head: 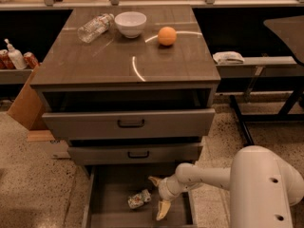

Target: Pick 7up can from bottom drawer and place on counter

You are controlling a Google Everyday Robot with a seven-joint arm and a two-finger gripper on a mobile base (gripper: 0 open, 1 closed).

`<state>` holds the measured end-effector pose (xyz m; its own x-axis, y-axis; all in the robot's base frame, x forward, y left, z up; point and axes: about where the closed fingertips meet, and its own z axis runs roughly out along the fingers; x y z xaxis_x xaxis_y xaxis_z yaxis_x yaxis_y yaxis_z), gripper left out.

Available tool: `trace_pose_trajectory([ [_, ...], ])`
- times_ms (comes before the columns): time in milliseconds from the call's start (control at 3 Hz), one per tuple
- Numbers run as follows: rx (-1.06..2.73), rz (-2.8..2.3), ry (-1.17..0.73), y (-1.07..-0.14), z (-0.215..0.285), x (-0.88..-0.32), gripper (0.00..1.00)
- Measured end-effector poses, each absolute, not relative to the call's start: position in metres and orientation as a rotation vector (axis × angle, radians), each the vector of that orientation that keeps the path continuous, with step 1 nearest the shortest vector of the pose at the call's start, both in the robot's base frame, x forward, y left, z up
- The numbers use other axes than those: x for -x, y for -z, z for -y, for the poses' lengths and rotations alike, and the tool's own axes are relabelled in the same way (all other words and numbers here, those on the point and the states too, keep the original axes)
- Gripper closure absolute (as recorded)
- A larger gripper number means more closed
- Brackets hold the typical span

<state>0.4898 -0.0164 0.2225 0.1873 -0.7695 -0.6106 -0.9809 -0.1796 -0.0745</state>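
The hand [158,194] is being held spread open inside the bottom drawer [111,209]; the 7up can [139,199] is lying on the drawer floor, just beside it.

Bare bottom drawer [113,209] floor surrounds claw [158,197], just beside 7up can [139,199].

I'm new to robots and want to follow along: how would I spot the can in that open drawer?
Find the grey-brown cabinet with three drawers; the lowest drawer, at floor level, is pulled open. On its dark floor lies the can, small, dented, whitish with green marks, just beside the robot's open pincer. It is the only loose thing in that drawer.
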Motion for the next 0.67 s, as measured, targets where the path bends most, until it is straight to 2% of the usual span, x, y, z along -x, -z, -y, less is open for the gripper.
trace_pose_trajectory([
  [667,2.079,-1.564,-0.616,-0.175,-0.019,-0.504,0.0],
])
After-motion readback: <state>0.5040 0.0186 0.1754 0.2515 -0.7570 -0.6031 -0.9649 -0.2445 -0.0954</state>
